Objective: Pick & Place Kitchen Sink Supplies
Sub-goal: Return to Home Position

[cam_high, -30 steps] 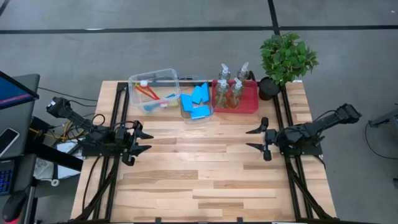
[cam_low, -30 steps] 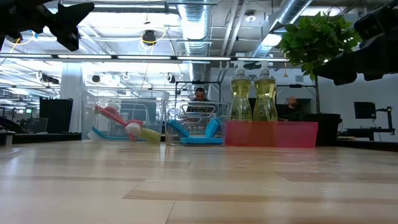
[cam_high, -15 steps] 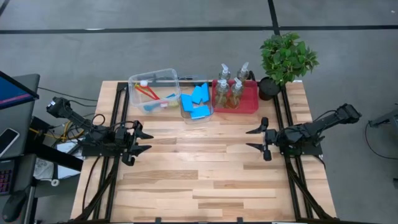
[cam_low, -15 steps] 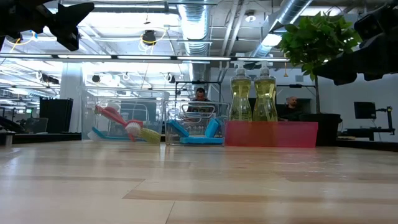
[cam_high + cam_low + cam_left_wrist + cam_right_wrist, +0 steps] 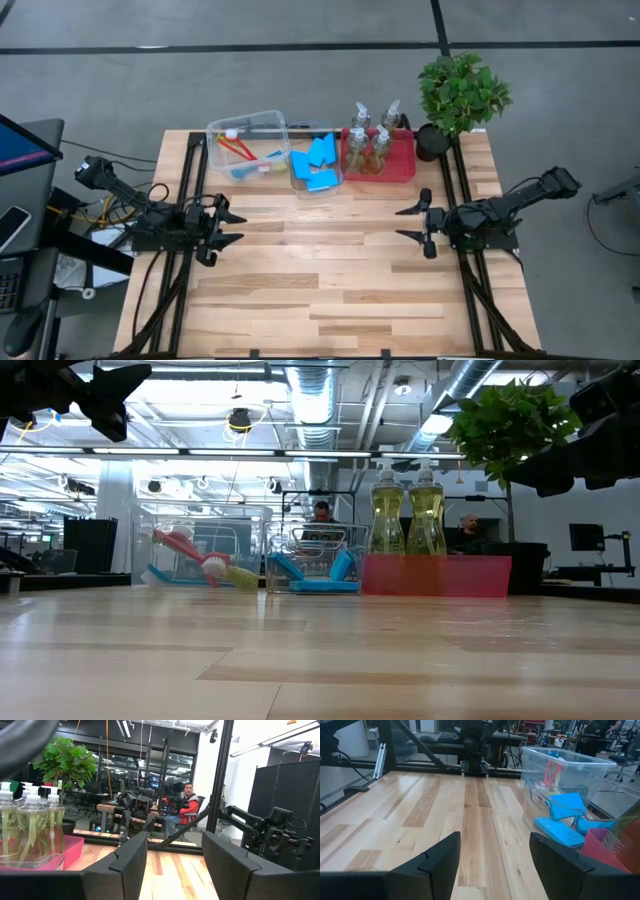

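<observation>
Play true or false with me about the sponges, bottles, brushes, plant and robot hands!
1. The sponges are in the small bin. True.
2. The left gripper holds a sponge. False: it and the right gripper are both open and empty, at the sides of the table.
3. The bottles stand in the red tray. True.
4. The plant sits in the middle of the table. False: it is at the far right corner, beside the tray.
5. The brushes lie on the bare table. False: they are in the big bin.
</observation>
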